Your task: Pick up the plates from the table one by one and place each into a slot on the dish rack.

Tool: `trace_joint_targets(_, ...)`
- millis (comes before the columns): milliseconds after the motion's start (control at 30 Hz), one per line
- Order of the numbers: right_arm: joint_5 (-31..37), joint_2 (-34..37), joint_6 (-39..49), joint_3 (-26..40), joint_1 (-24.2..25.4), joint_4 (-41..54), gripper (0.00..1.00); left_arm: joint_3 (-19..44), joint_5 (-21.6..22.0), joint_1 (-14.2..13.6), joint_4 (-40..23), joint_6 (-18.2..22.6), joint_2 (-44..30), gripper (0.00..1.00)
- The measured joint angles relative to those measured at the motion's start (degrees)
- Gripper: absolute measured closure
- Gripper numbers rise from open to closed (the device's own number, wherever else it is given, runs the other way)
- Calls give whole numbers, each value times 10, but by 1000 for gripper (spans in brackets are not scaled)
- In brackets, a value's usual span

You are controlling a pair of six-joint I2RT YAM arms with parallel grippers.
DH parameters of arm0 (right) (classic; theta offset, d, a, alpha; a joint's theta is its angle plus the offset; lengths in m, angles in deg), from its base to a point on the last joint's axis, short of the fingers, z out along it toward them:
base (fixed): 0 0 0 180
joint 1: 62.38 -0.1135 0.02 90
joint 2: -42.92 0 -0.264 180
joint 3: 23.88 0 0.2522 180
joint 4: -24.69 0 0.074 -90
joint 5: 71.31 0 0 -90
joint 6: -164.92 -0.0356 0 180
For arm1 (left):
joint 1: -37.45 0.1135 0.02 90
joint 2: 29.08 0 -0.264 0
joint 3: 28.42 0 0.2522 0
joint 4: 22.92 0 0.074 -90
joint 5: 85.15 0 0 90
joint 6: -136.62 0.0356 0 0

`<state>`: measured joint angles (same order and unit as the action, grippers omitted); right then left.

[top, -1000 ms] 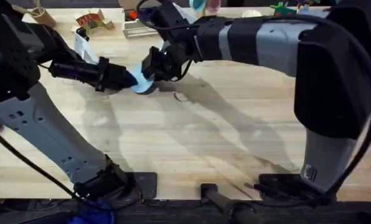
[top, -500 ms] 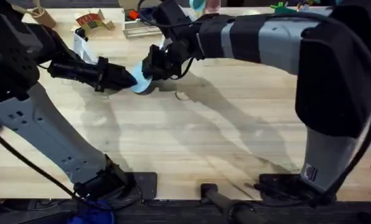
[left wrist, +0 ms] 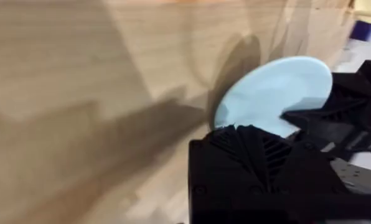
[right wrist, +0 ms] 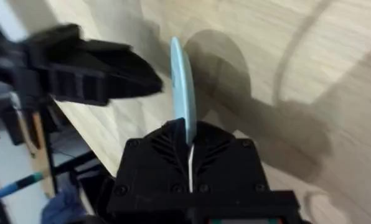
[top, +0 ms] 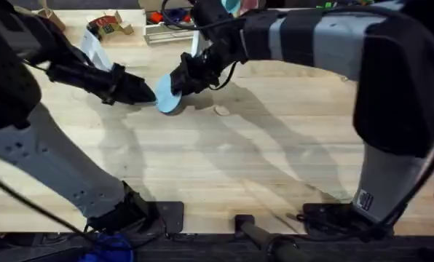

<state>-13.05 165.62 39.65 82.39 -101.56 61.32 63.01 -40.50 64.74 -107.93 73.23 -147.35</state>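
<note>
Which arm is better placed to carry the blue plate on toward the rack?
Right, probably. The right pincer is shut on the blue plate, held edge-up above the table; the left pincer just points at its face, closed beside it.

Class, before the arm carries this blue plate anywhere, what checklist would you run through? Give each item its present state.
1. plate clamped in the right tool: ok.
2. Plate held upright, on edge, ready for a slot: ok.
3. left tool out of the way: not ok; it is shut, with its tip close beside the plate.
4. Plate lifted off the table: cannot tell.
5. Free slot in the dish rack: cannot tell.
</note>
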Motion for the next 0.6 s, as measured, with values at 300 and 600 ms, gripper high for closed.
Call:
trace_joint_targets(300, 79, -87, 122, 30, 1, 160, 970, 0, 52, 1, -46, -1, 178, 960)
trace_joint_targets(600, 189, -175, 250, 56, 1, 285, 970, 0, 99, 1, -71, -32, 342, 961)
